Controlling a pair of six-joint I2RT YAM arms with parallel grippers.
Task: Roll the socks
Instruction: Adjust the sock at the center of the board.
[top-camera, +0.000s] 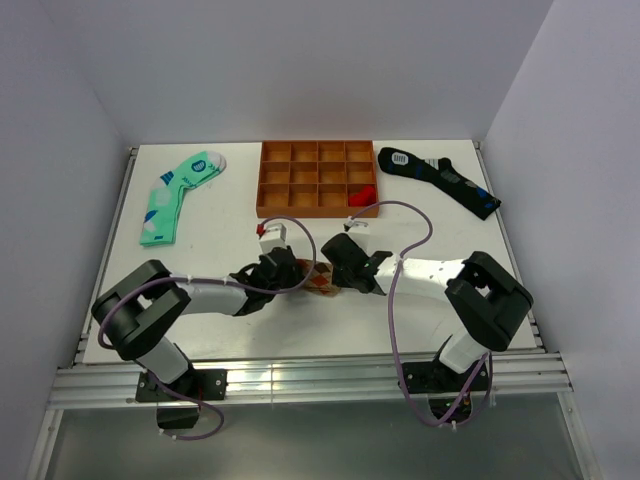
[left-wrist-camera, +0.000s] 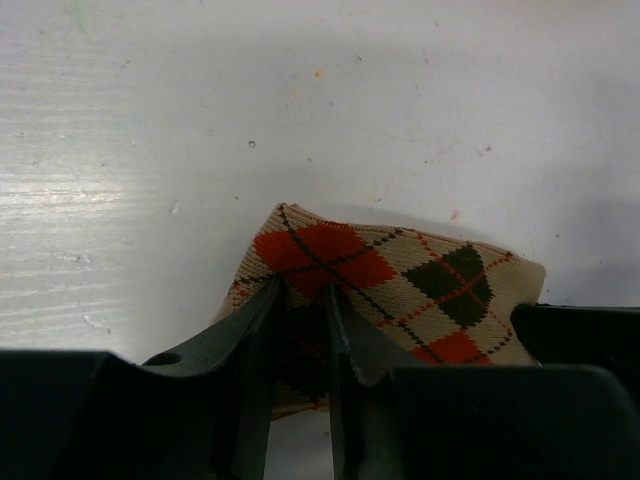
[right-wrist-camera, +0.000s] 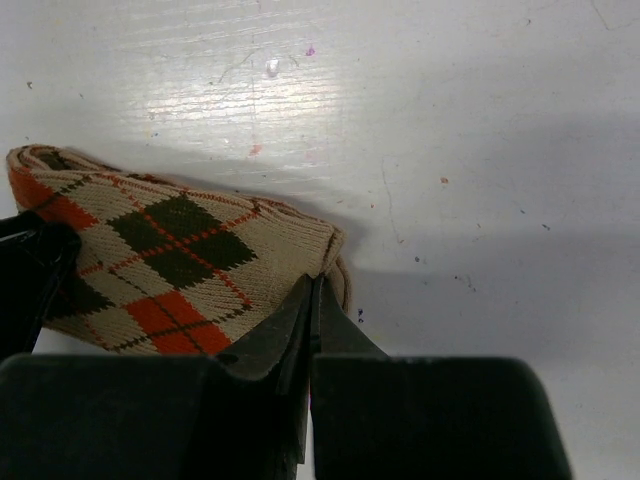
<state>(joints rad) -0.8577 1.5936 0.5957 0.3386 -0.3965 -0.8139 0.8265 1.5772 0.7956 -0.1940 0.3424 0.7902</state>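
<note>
Overhead, the left gripper (top-camera: 283, 272) and right gripper (top-camera: 347, 268) meet over the argyle sock (top-camera: 322, 290), midway along the table (top-camera: 220, 260) toward its near edge, and hide most of it. Left wrist: fingers (left-wrist-camera: 262, 325) stand part open over the sock, and rolling it well means holding it taut. Right wrist: fingers (right-wrist-camera: 290, 320) pressed together at the sock's end — whether fabric is caught, I cannot tell

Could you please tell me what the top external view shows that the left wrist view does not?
Only the top view: the mint-green sock, the black sock and the orange tray. Only the left wrist view: the left gripper's parted fingers at the argyle sock, its diamonds up close. Both: that sock lying on the white table.
</note>
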